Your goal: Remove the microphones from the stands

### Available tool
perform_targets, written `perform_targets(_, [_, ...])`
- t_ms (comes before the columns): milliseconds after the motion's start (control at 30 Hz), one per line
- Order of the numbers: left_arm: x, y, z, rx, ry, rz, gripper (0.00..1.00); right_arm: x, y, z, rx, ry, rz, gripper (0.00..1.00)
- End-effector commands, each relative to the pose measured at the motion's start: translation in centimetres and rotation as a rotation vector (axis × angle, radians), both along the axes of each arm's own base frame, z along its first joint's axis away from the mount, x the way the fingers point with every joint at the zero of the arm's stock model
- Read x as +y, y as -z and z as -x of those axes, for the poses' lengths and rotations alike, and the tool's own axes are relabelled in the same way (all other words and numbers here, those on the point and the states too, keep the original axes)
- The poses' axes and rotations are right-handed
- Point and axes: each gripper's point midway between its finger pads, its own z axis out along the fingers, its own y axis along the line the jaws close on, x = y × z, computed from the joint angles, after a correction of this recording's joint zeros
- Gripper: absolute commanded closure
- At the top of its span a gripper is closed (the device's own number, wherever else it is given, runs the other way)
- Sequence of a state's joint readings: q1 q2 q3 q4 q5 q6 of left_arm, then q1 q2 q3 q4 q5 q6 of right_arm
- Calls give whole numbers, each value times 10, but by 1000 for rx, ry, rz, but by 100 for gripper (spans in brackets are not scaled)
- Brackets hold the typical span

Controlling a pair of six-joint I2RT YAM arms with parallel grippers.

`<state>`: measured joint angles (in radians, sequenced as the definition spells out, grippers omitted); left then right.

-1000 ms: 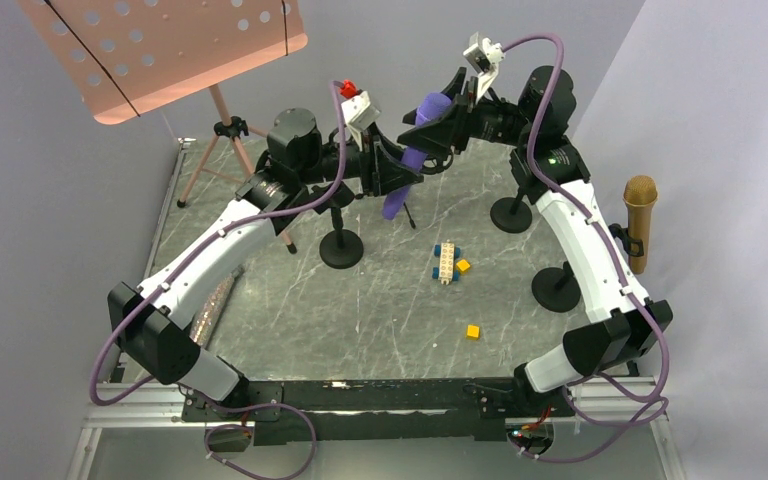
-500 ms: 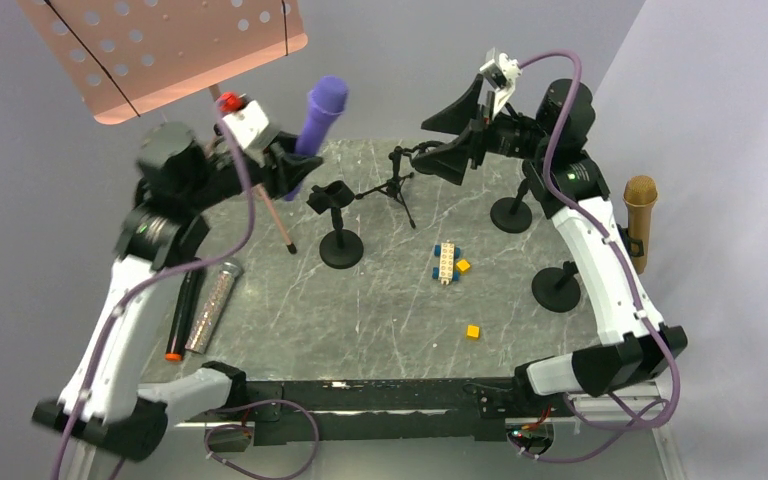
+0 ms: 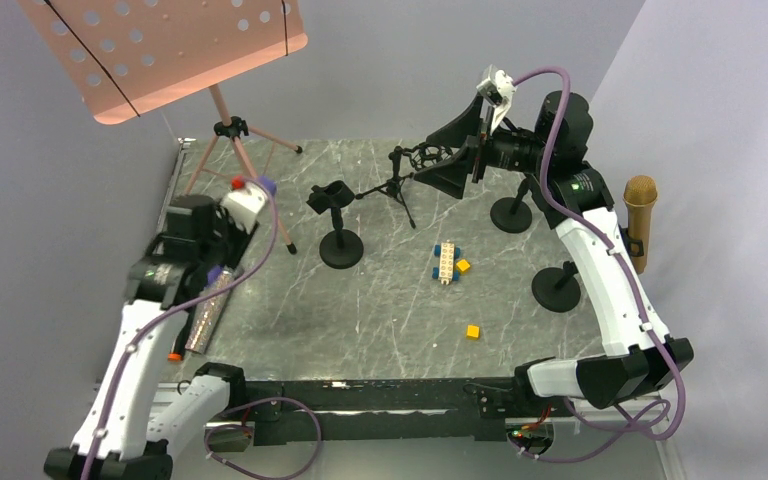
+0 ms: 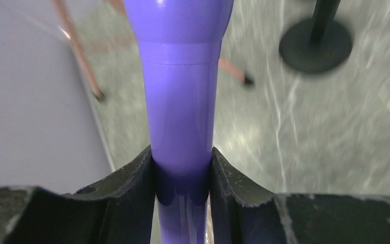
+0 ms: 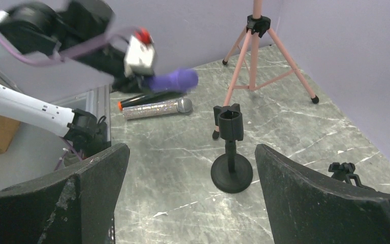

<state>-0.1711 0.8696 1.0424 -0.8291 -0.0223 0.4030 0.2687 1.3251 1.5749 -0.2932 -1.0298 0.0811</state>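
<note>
The left claw pinches the purple microphone low on its smooth handle, one jaw pressed against each side and the wider head end jutting well beyond the grip. The microphone is held in the air over the left edge of the surface, already clear of the black stand, whose clip sits empty near the middle. The right claw hangs spread wide at the far side, holding nothing.

The removal looks done; the risk now lies in the set-down. The hold is on a glossy, tapering handle with most of the length and weight sticking out, so the microphone could slide through the jaws or swing down in them. Just beside the claw lie a glittery silver microphone and a dark one with an orange end, and a careless descent could knock either. A leg of the pink music stand runs close by and could be clipped. Released this near the edge, a round microphone could roll off the surface.
</note>
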Motion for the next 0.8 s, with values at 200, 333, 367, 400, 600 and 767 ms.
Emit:
perform_targets(200, [27,114,33,296,-104,-36,100,-1,-1,-1,-26,-1,-4,0])
perform_targets(333, [26,139,33,354,-98,-31,100,-1,-3,-1,-33,-1,-1,0])
perform_targets(367, [26,145,34,370,-96,-31,100,-1,-3,-2,-35,2,1,0])
perform_targets(400, [26,151,34,378,-92,-36,100,-2,-3,-2,-36,3,3,0])
perform_targets(600, [35,175,35,448,-96,-95,100,-2,1,-1,-40,7,11,0])
perform_targets(767, [33,190,42,540,-77,-100,72,-3,-3,-3,-47,17,21,0])
